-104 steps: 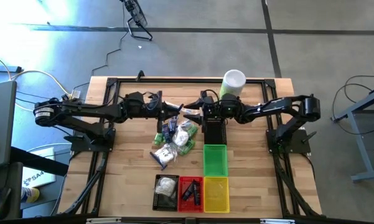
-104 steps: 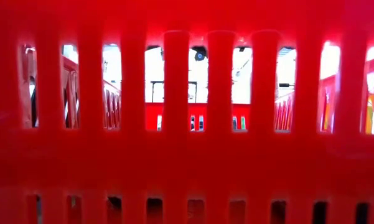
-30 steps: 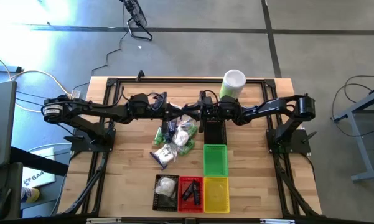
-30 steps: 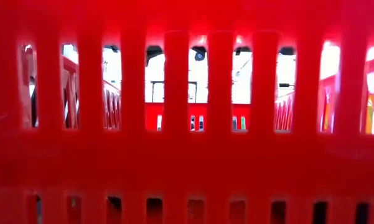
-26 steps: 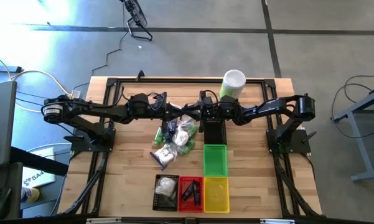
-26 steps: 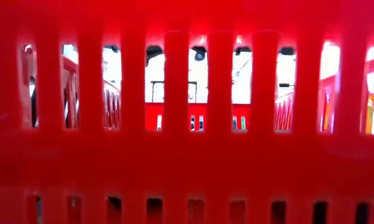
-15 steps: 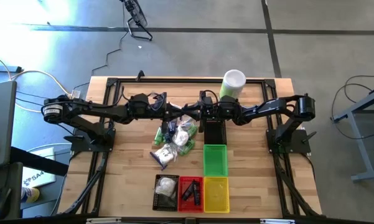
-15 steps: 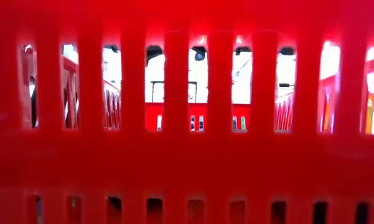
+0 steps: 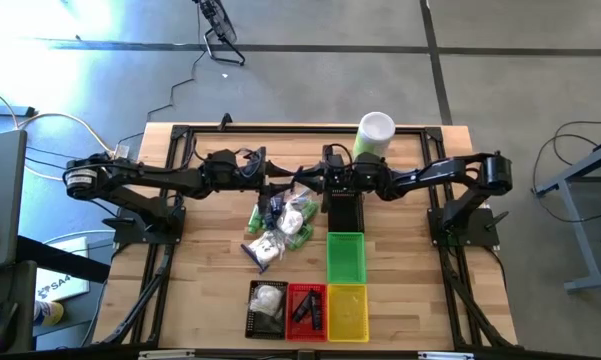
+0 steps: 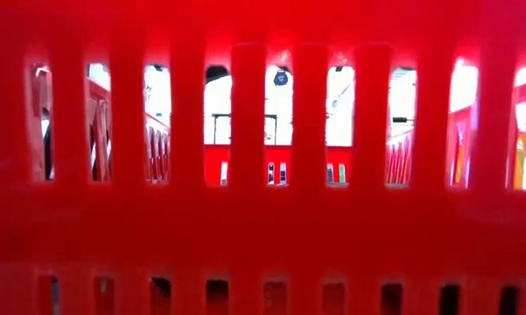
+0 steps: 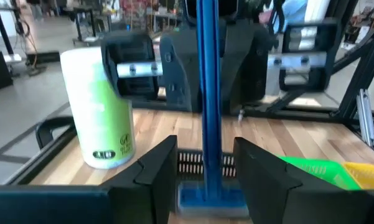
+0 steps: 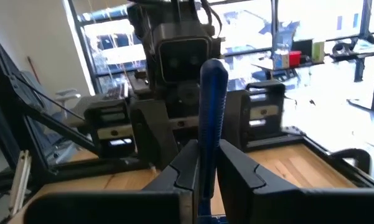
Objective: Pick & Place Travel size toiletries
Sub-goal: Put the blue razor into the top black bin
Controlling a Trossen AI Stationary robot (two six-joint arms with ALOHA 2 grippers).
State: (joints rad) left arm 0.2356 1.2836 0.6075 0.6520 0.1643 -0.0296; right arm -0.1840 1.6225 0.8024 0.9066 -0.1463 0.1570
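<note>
A dark blue tube stands upright in the air over the middle of the table. My right gripper is shut on it. My left gripper faces it from the table's left, open, one finger on each side of the tube's flat lower end, with a gap on both sides. In the high view the two grippers meet: my left gripper, my right gripper. The other travel size toiletries lie in a pile on the table below them. My right gripper pinches the blue tube's lower half between its two fingers. The fingers come level from the table's right and lie across the tube. The tube stands upright, rounded end up, lifted clear of the table.
A green-and-white canister stands at the far edge. A black basket and a green one lie right of the pile. Small black, red and yellow baskets line the near edge. The red basket's wall fills the low view.
</note>
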